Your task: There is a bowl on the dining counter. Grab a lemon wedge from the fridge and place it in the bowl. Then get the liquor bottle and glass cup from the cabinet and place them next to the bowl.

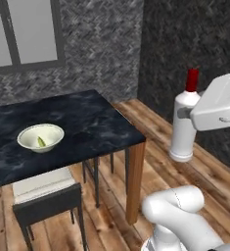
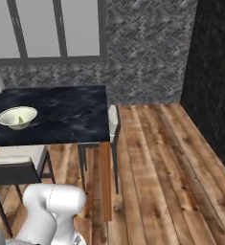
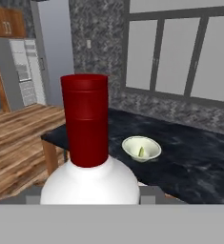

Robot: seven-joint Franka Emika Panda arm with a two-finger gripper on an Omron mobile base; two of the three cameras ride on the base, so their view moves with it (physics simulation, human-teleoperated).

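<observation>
Bottle point(image 1: 183, 128) carried upright in the claw point(image 1: 185, 113), clamped at the shoulder below the red cap; hanging in mid-air over the wood floor, well right of the worktop point(image 1: 87, 122)

Bowl point(image 1: 40, 137) near the worktop's front edge, toward its left end in the left base view; lemon wedge point(image 1: 41, 142) already lying inside. Same bowl in the hand view, past the bottle's right shoulder, on the dark marble

No cup on the worktop yet; that fetch judged still to come. Step in hand judged as carrying the bottle over to set beside the bowl

Risks from here:
- Bottle tall and narrow-based; tipping likely if released tilted or above the surface
- Landing too close could knock the bowl toward the front edge
- Chair point(image 1: 47, 195) tucked under the front edge, just below the bowl; base driving in could strike it or the wooden leg at the worktop's corner
- Smooth round body; slipping in the grip possible on a fast swing

No label, brand or writing legible on bottle or bowl
</observation>
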